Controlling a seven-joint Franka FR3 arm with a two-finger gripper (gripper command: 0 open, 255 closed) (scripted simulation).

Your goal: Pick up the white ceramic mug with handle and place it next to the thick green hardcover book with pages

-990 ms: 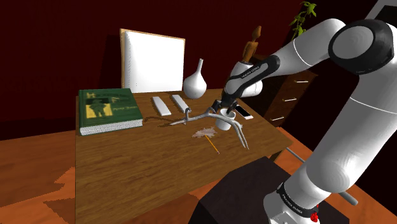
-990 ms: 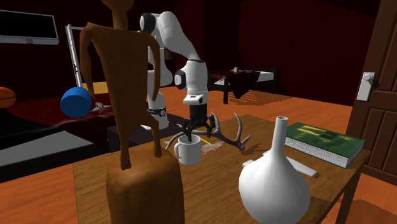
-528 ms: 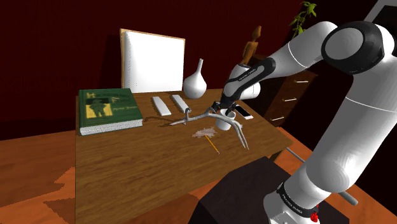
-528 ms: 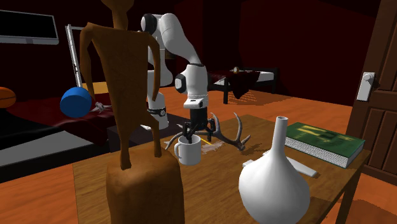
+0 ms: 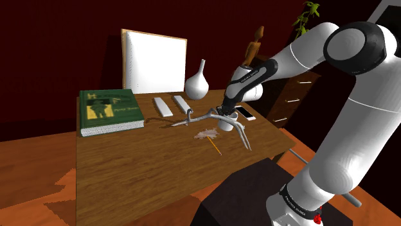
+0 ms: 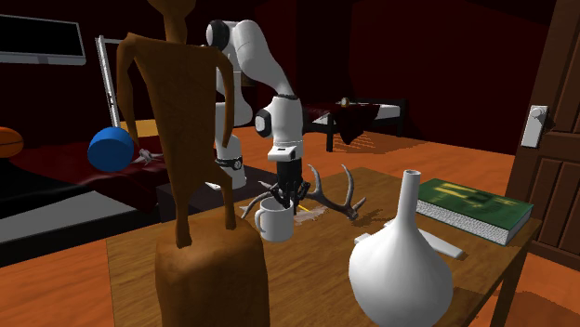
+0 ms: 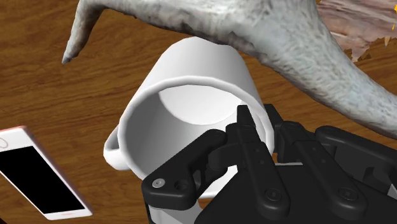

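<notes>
**Gripper clamped on the mug's wall, book well across the table**

You have the black gripper pinched onto the wall of the white mug. One finger sits inside the rim and the other outside, on the side away from the handle. A phone with a dark screen lies flat on the wood near the handle side. A grey antler arches past just beside the mug; you cannot tell whether they touch.

In the second exterior view the gripper comes down from above onto the mug. The mug stands upright on the wooden table with its handle toward that view's left, and the antler is just behind it.

In the shoulder view the mug sits toward the table's right side, under the gripper and behind the antler. A pencil lies on the near side of the antler.

Farther off, the green book lies flat near the table's left edge in that view, well apart from the mug, with two white bars between them. A white vase and a white board stand at the back edge.
</notes>
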